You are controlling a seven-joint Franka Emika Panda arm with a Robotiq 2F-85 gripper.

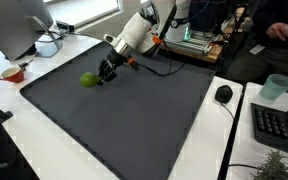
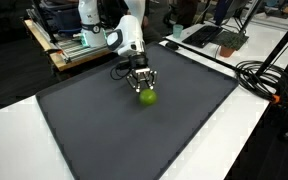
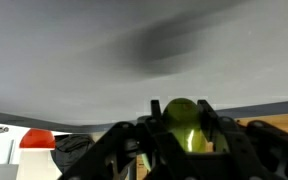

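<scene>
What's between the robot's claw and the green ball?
Nothing. In the wrist view the green ball sits right between the fingers of the gripper, with no other thing in there.

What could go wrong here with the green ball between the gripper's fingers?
The green ball is round and is held above a flat mat; if the grip is off-centre, it could squirt out and roll. In the wrist view the fingers flank it, and hold it, but a jolt might drop it.
</scene>
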